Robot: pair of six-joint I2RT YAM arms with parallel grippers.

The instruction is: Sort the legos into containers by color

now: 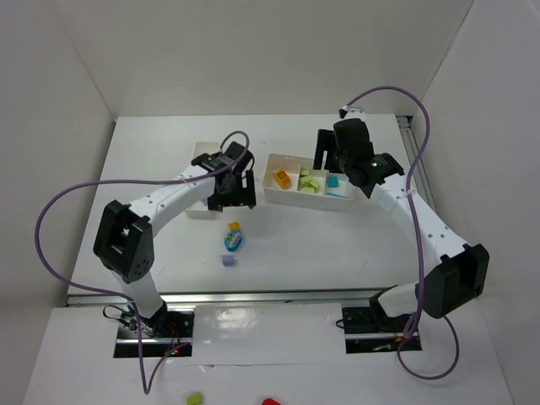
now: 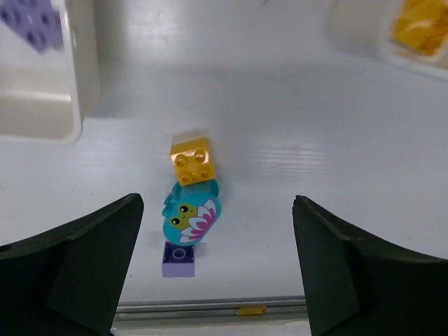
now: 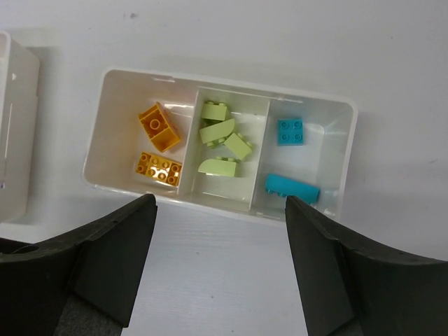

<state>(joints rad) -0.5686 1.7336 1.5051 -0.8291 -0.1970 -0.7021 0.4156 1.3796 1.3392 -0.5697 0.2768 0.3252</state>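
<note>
Three loose legos lie in a row on the table: an orange-yellow brick [image 2: 192, 159], a teal rounded piece with a flower face [image 2: 190, 217] and a small purple brick [image 2: 178, 259]. They also show in the top view: orange [image 1: 234, 226], teal [image 1: 233, 241] and purple [image 1: 228, 261]. My left gripper [image 2: 218, 280] is open and empty above them, its fingers wide apart. The three-compartment tray [image 3: 224, 87] holds orange, light green and teal legos, one colour per compartment. My right gripper [image 3: 218, 273] is open and empty, above the table on the tray's near side. The narrower tray [image 2: 42, 122] holds a purple brick [image 2: 31, 17].
The left arm covers part of the narrower tray [image 1: 199, 152] in the top view. A metal rail [image 1: 253, 295] runs along the table's near edge. Stray green [image 1: 195, 397] and red [image 1: 270, 402] bits lie beyond it. White walls enclose the table.
</note>
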